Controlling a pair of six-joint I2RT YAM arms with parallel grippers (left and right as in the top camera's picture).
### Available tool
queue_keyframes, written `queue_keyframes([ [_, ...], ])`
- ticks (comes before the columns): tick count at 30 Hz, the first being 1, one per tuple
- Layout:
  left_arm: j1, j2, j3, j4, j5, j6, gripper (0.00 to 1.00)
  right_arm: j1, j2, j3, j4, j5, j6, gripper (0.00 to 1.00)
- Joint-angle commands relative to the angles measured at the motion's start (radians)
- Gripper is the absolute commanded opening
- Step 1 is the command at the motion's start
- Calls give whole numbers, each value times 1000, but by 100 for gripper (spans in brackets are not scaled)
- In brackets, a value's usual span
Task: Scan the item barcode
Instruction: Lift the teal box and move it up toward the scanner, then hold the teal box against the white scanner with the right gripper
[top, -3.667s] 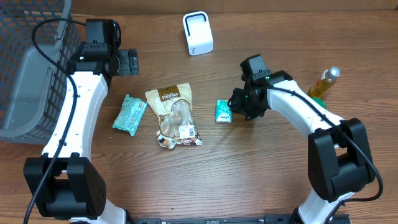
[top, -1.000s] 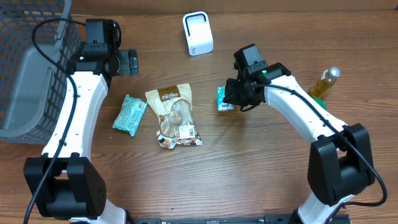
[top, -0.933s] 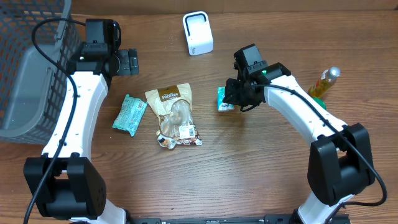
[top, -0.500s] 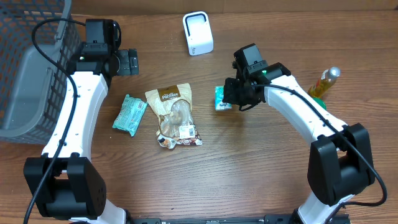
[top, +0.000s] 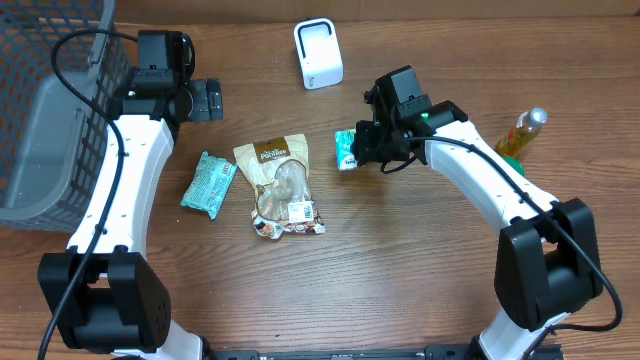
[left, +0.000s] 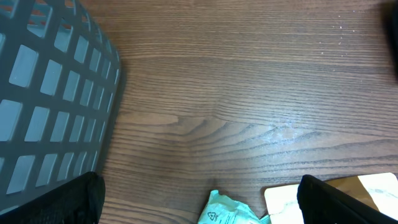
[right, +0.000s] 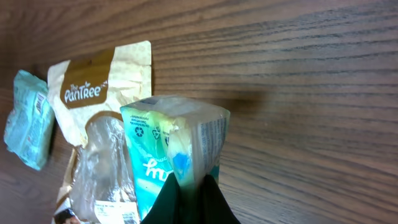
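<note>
**Right hand grips the mint packet near the scanner**

Overhead: the right hand (top: 360, 148) is clamped on the small mint-green packet (top: 346, 150), on the near right of the white scanner (top: 318, 53). The left hand (top: 207, 99) is spread wide and holds nothing, beside the grey basket (top: 40, 120).

Left wrist: counter with the grey basket at left, and a teal wrapper and the edge of a pouch at the bottom.

Right wrist: the packet stands upright, pinched from below, with a brown pouch (right: 99, 124) to its left.

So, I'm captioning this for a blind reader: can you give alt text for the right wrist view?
The right tool pinches a teal pack by its lower edge, holding it over a wooden table. Behind it lie a brown and cream PanTree pouch and, at the left edge, a teal wrapper.
</note>
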Motion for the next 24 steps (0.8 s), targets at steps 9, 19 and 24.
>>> queue_keyframes([
  [9, -2, -18, 20, 3, -3, 22, 100, 1, -24, 275, -246, 211, -71, 4],
  [19, -2, -18, 20, 3, -3, 22, 100, 2, -24, 330, -213, 219, -70, 4],
  [24, -2, -18, 20, 3, -3, 22, 100, 16, -23, 330, -143, 294, -70, 4],
])
